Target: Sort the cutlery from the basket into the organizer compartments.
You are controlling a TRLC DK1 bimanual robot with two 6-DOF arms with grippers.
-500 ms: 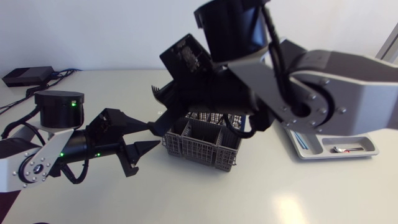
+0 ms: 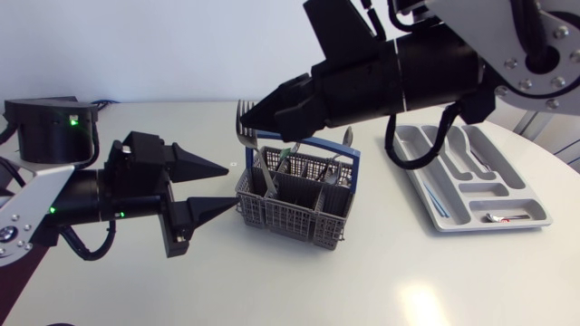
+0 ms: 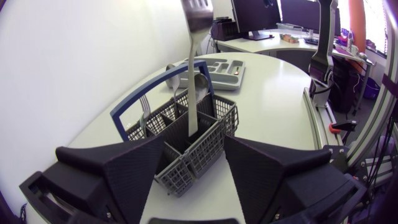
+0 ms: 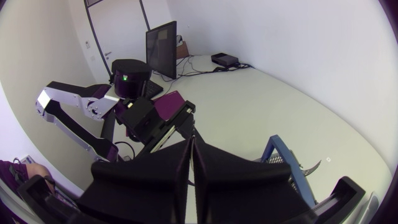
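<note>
Over the basket (image 2: 294,215), toward its 10 o'clock corner, your right pincer (image 2: 256,118) was clamped on the fork's tines. The right wrist view agreed: both fingers were pressed together with only a thin sliver between them.

Key relation:
- **Fork axis:** it ran near upright, tines up, leaning slightly toward 11 o'clock in the head view.
- **Fork position:** the handle's lower end hung above the basket on its 9 o'clock side, clear of the rim and close to the blue carry handle (image 2: 326,148). The other cutlery (image 2: 288,163) stood just beside it.
- **Organizer:** the organizer (image 2: 480,192) lay on the desk (image 2: 381,272) at the basket's 3 o'clock, well apart. Its slots ran roughly 11 to 5 o'clock.

Your left pincer (image 2: 228,187) was at the basket's 9 o'clock with fingers apart, holding nothing, tips aimed at 3 o'clock. It was just beside the basket wall, and I couldn't tell if it touched.

My read: the handle end had already cleared the rim, so you needed a carry to 3 o'clock. The fork would have to go from upright to flat and line up with a slot. The right arm was the obvious one for that, since it came in from the organizer's side. The risk was the handle end catching the basket and dragging it.
</note>
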